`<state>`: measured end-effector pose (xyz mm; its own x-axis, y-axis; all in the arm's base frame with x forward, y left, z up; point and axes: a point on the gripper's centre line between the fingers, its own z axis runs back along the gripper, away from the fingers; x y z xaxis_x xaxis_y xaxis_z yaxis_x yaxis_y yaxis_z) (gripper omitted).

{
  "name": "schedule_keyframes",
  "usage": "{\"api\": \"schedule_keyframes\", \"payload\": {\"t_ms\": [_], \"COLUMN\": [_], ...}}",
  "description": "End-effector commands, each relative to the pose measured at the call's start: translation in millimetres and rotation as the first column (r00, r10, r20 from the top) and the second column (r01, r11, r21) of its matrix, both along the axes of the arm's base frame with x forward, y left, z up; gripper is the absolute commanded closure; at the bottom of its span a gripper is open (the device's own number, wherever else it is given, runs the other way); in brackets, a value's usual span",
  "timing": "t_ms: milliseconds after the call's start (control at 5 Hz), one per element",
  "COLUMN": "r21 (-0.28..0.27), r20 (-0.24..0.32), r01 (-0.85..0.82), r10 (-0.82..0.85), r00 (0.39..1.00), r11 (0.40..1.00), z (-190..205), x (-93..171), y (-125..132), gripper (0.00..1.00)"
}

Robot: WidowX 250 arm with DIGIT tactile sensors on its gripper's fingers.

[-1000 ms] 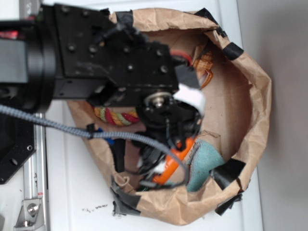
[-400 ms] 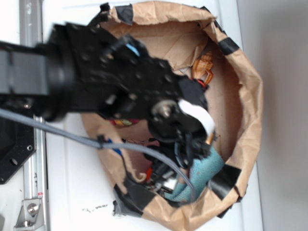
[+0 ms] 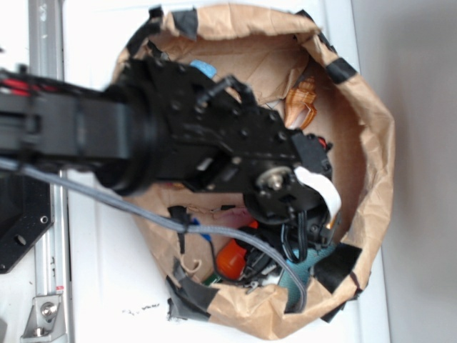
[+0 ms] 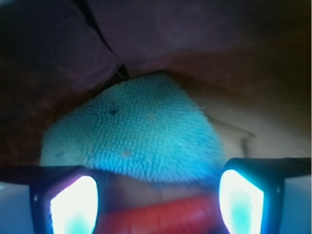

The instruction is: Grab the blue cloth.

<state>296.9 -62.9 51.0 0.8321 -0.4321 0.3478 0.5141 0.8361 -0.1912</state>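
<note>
1. Gripper (image 4: 156, 197) spread wide in the wrist view, its two pale pads (image 4: 73, 204) glowing at the lower left and lower right corners with a broad gap between them; nothing is clamped between the pads.
2. Blue cloth (image 4: 134, 136) fills the middle of the wrist view just beyond the gap, fuzzy and teal, with one pointed corner aimed away toward the brown wall; its near edge lies roughly level with the pad tips, and whether a pad touches it I cannot tell.
3. Orange-red object (image 4: 161, 214) runs across below the cloth's near edge, between the two pads; its outline is blurred.
4. Seen from the exterior camera, the black arm (image 3: 178, 136) reaches from the left over the paper bag (image 3: 371, 179), covering the middle and left of the opening; the gripper end points down into the lower right part of the bag, close to the inner wall.
5. Only a small teal patch of the cloth (image 3: 314, 261) shows past the arm, pressed near the bag's lower right rim beside a strip of black tape (image 3: 335, 261).
6. Bag wall rises close around the cloth on the far and right sides, leaving little room there; the freer floor shows at the upper right of the bag, near a woven orange item (image 3: 303, 100).
7. Grey cable (image 3: 107, 204) drapes from the left across the bag's lower rim.
</note>
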Motion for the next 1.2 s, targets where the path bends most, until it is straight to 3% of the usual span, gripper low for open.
{"api": "schedule_keyframes", "payload": {"t_ms": [0,200,400,800,1000], "r21": [-0.123,-0.097,-0.067,0.188,0.328], "r20": [0.084,0.087,0.091,0.108,0.165], "r01": [0.244,0.265,0.257,0.126,-0.032], "r10": [-0.235,-0.257,-0.251,-0.148,-0.024], "r00": [0.968,0.963,0.964,0.983,0.986], "r11": [0.962,0.959,0.964,0.974,0.944], "z": [-5.7,-19.1,-22.4,-40.0,-38.1], "x": [5.5,8.0,9.0,7.0,8.3], "y": [-32.9,-38.4,-40.9,-54.1,-49.3], "gripper": [0.00,0.86,1.00,1.00,1.00]}}
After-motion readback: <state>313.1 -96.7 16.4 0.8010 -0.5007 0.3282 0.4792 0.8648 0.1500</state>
